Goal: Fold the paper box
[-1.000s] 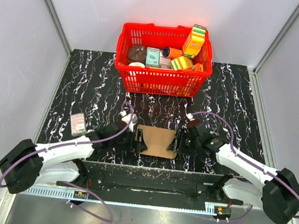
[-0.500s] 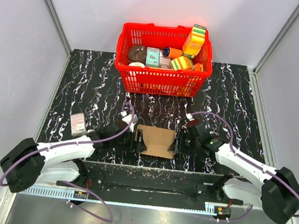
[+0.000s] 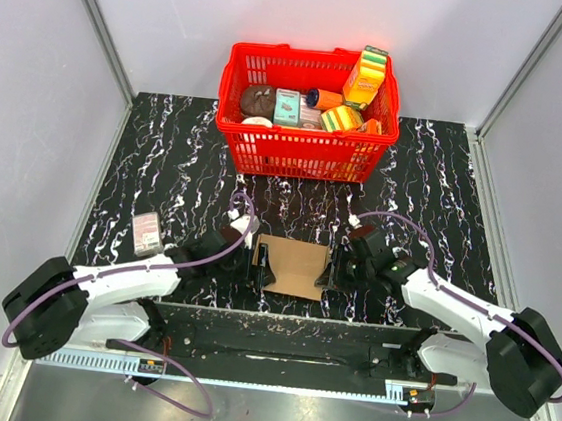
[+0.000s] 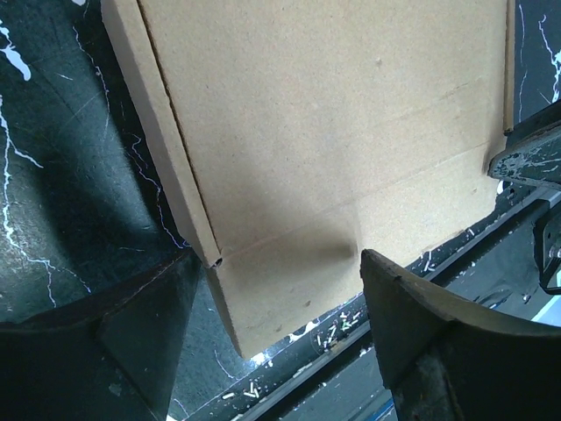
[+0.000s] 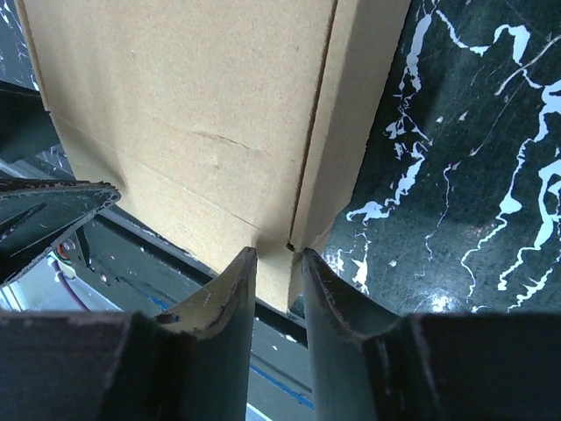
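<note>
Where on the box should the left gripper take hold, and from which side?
Likely the narrow left flap, pinched from above at its near end. The box lies flat on the table, so its panel offers nothing to pinch; that creased strip looks raised and sits inside the open left gripper.

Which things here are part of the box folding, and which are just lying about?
In the job:
paper box, brown cardboard, between the two arms
left gripper, at its left edge
right gripper, at its right edge

Lying about:
red basket at the back
printed packages inside it
small packet, far left
</note>
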Controlling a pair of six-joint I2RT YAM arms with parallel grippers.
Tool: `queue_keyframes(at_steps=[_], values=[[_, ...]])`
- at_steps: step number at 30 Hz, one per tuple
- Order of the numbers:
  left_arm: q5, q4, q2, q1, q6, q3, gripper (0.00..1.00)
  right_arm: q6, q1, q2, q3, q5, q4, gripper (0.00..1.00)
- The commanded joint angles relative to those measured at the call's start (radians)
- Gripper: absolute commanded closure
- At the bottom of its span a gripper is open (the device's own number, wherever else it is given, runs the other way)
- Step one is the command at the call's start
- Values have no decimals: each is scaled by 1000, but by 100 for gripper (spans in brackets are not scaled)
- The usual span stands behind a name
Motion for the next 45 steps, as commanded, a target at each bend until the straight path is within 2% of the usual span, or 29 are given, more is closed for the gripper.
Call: queue_keyframes(at_steps=[1, 10, 19, 35, 42, 43, 45], values=[[-6, 74, 7, -4, 11, 4, 21, 13, 9, 5, 3, -17, 61, 67], [-13, 88, 19, -4, 25, -5, 22, -19, 7, -19, -6, 14, 58, 67], [-32, 92, 50, -4, 46, -4, 24, -47, 9, -18, -29, 33, 90, 73], [-45, 77, 56, -4, 59, 9, 24, -50, 7, -32, -30, 53, 103, 72], [-58, 45, 27, -4, 69, 24, 24, -56, 9, -74, 0, 76, 54, 54], [-59, 45, 22, -4, 69, 24, 24, -58, 9, -79, 3, 81, 43, 48], [-62, 20, 15, -4, 71, 28, 24, -58, 7, -91, 10, 90, 34, 47]])
